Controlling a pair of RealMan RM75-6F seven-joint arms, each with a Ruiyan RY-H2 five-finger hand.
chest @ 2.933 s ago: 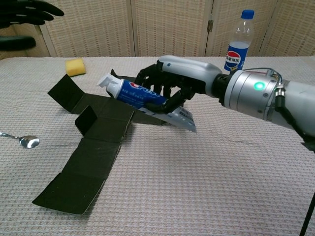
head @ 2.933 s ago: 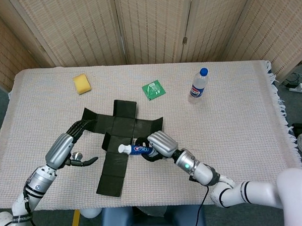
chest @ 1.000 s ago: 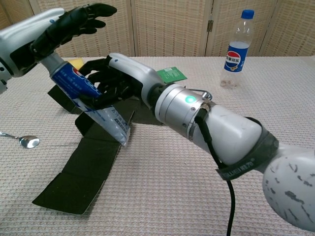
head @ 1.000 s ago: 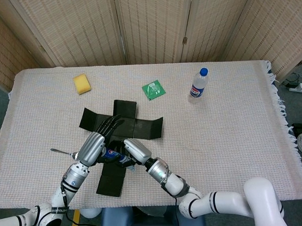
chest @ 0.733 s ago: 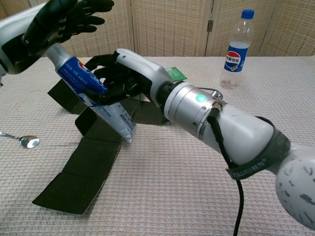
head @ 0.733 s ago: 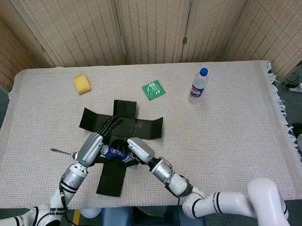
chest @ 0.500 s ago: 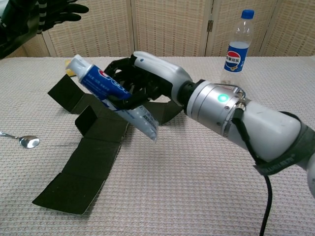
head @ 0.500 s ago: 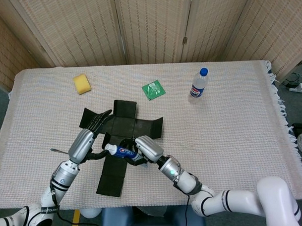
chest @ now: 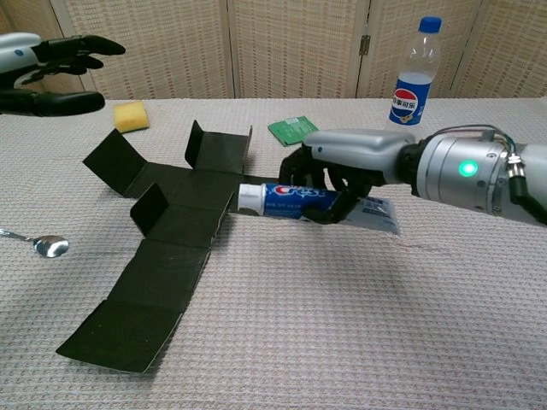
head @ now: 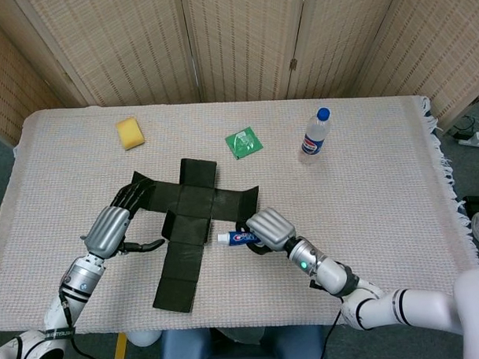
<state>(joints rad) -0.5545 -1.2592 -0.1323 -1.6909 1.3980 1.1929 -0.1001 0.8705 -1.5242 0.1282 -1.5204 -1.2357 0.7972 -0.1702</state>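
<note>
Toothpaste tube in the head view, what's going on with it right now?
The right robot hand grips the toothpaste tube and holds it level just above the table, cap end pointing at the flattened black box. The left robot hand is open, holding nothing, over the box's left flap. A spoon lies on the cloth near the left edge of the chest view. A sponge, a green packet and a bottle sit further back, untouched.
</note>
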